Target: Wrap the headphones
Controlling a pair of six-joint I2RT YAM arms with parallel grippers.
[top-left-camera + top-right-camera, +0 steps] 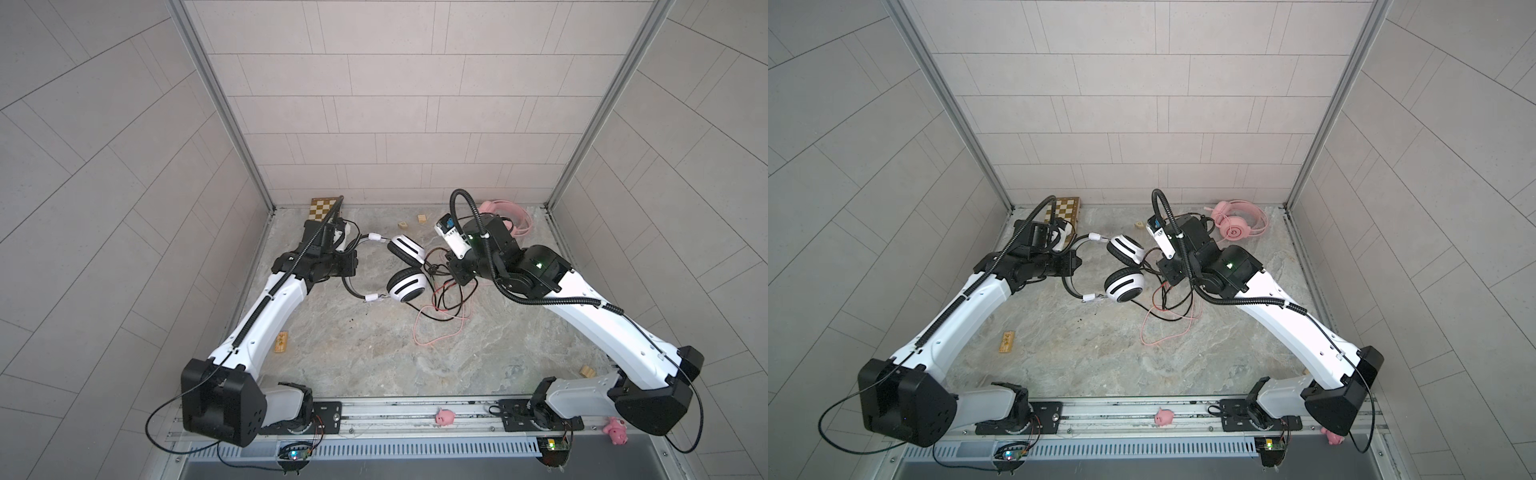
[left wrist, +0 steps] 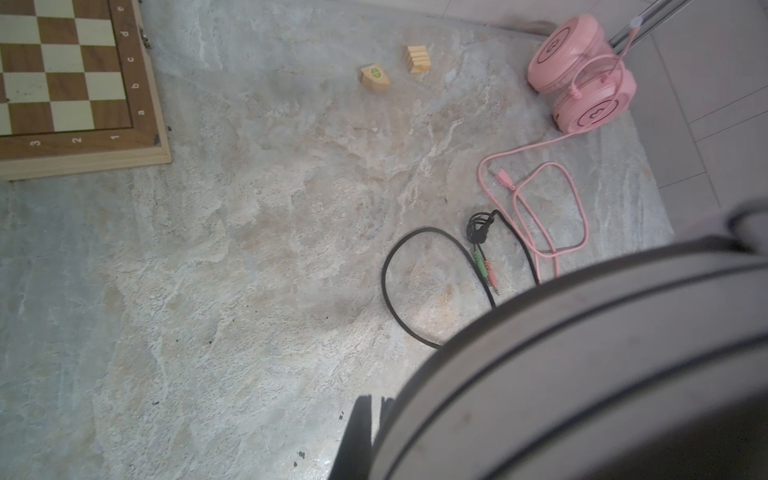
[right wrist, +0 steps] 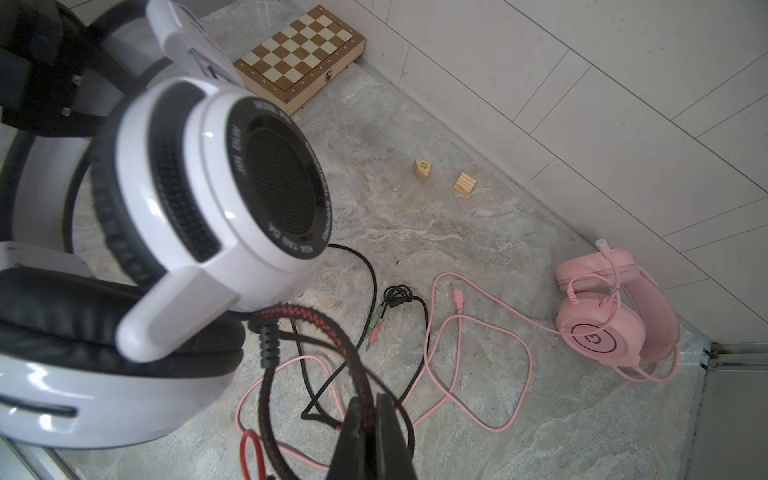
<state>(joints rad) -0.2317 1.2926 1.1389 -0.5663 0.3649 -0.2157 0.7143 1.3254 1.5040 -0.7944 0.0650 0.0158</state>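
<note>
While both arms reach inward, the left tool (image 2: pixel 368 428) pinches the band of the white headset (image 1: pixel 405 286) at mid-tabletop (image 1: pixel 374 353); the right tool (image 3: pixel 372 432) is clamped on its cord (image 3: pixel 307 311). The pink headset (image 1: pixel 1235 226) lies in the far right corner.

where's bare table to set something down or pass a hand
Widest bare patch: front middle of the table, between the flat wooden block by the left arm, the block by the right arm, and the pink cord behind. Smaller gap at the back between chessboard and small blocks. Crowded: centre right, around the white headset and its black-red cord.
</note>
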